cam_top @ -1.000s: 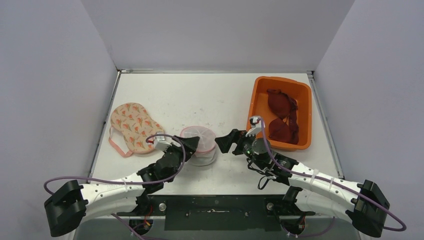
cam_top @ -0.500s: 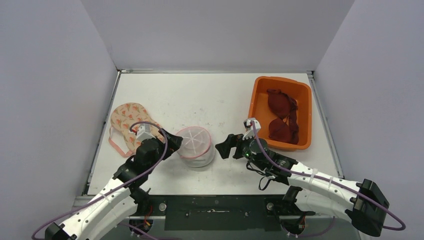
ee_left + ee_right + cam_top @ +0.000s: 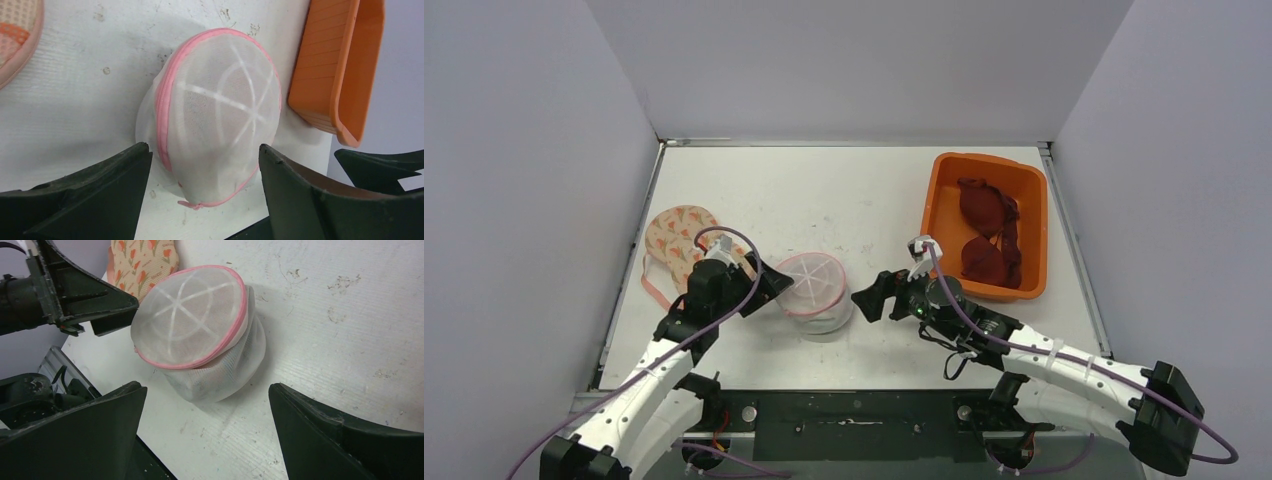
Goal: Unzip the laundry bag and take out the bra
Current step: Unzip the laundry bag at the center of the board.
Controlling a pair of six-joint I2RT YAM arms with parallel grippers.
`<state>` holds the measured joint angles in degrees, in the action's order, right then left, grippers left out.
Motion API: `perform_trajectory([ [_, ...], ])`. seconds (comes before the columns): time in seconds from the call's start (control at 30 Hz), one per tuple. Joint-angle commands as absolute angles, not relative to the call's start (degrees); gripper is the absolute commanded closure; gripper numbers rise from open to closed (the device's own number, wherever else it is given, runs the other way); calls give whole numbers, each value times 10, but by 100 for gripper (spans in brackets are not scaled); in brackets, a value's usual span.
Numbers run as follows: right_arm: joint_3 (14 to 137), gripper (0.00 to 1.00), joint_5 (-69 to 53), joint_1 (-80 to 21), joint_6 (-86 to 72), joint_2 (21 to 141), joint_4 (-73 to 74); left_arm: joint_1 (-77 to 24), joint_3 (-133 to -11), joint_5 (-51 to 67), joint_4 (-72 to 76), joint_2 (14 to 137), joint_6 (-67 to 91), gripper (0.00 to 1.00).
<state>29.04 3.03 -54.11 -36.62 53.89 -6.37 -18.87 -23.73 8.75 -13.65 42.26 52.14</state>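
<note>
Bench (image 3: 824,190) is being occupied near its front by the zipped laundry bag (image 3: 817,292), flanked by left jaws and right jaws, both being held open, empty. If mesh is being pinched instead of the small zip tab (image 3: 186,204), the light bag could be dragged.

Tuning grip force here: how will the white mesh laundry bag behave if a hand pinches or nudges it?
The laundry bag will probably crumple when pinched: its lower mesh wall sags and wrinkles. The pale ribs across its top suggest that face keeps some shape. It looks light, so a nudge likely slides it across the table.
</note>
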Motion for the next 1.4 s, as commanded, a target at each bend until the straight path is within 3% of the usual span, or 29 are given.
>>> perform_trajectory([
  [0.0, 283, 0, 16, -546, -362, 511, -86, -182, -228, 136, -34, 465, 507, 25],
  [0.17, 273, 0, 19, -546, -358, 487, -75, -177, -212, 141, -8, 504, 503, 34],
  [0.33, 266, 0, 16, -547, -354, 480, -76, -175, -190, 138, 33, 478, 521, 52],
  [0.63, 226, 8, 24, -548, -388, 451, -164, -178, -184, 126, 38, 408, 559, 100],
  [0.83, 249, 7, 15, -548, -442, 486, -226, -217, -175, 55, 55, 347, 669, 100],
  [1.1, 299, 4, -13, -556, -483, 587, -304, -373, -220, -178, 68, 331, 757, 100],
  [1.37, 329, 4, 150, -569, -368, 556, -203, -502, -308, -403, 60, 399, 742, 100],
])
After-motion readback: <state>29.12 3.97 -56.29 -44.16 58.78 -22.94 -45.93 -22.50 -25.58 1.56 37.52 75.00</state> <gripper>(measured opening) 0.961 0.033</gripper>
